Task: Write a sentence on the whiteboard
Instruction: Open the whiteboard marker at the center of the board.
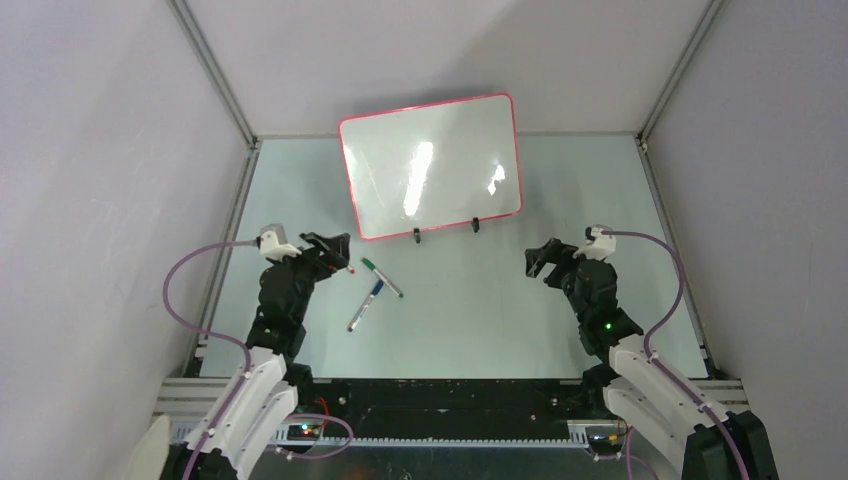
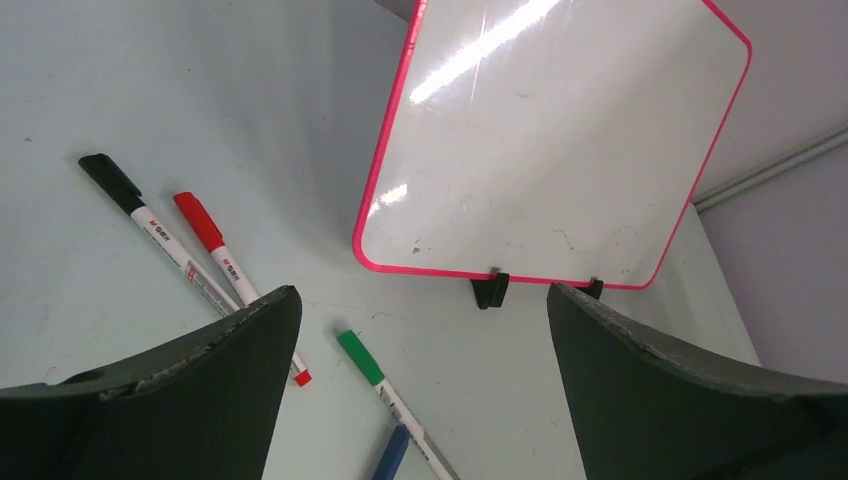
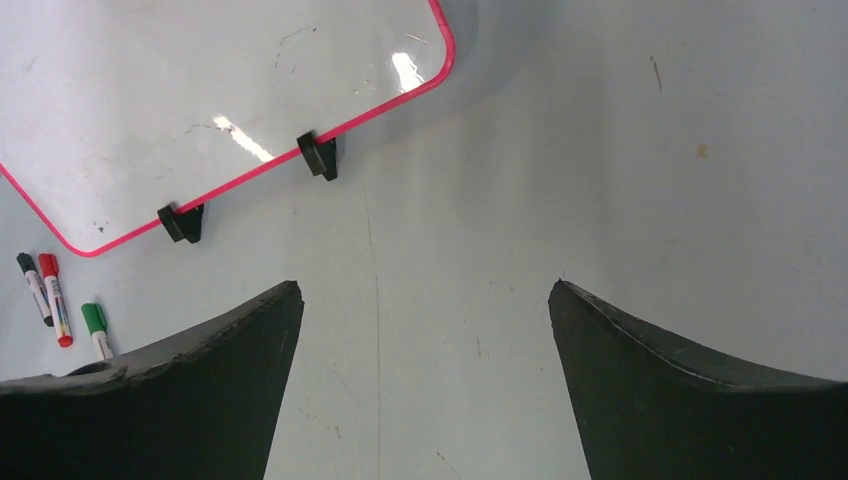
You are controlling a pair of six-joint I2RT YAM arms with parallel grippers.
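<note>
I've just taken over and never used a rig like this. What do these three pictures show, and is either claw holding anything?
Two robot arms are bolted at the near edge of the table. The wide picture looks down from above and behind them and shows the left claw and the right claw. The other two pictures come from a camera on each wrist. The dark shapes at the bottom are that claw's own fingers. Both claws are open and hold nothing. The whiteboard stands on two black feet and has no writing yet, only faint smudges. Four pens lie by the left claw: black pen, red pen, green pen, blue pen.
</note>
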